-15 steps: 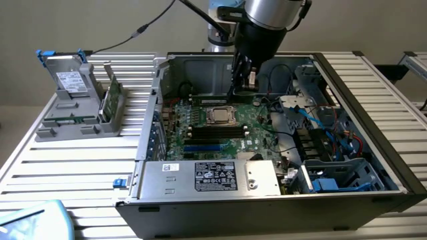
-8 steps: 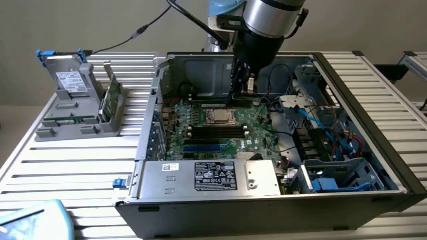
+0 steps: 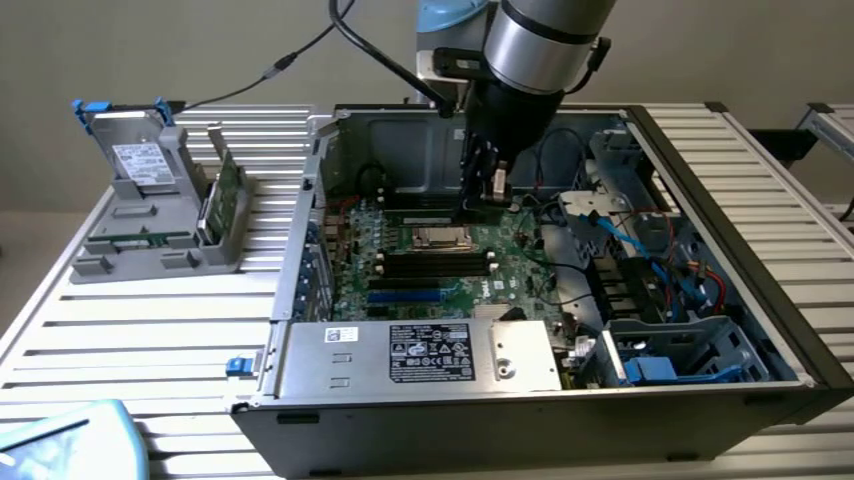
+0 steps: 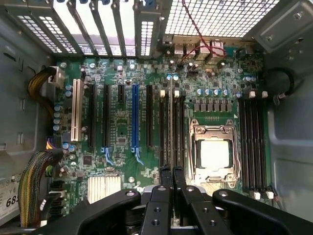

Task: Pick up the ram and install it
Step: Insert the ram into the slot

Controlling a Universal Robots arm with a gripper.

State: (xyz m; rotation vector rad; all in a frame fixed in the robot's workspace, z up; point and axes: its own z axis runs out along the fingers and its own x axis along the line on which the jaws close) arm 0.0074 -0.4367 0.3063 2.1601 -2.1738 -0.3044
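Holding: we see the pincer clenched on the ram, its fingers almost together.
Ram's look: in the wrist view we get it edge-on, a thin greyish strip; we cannot make out its chips or label.
Ram's place: pinched between the fingertips, over the green motherboard inside the open computer case. We cannot tell whether it touches the board.
Slots: long black memory slots run beside the processor socket; the strip lies in line with them, along about their whole length.
Tabletop: on the exterior view's left a grey holder carries a lighter green card and a grey drive, well apart from the pincer.
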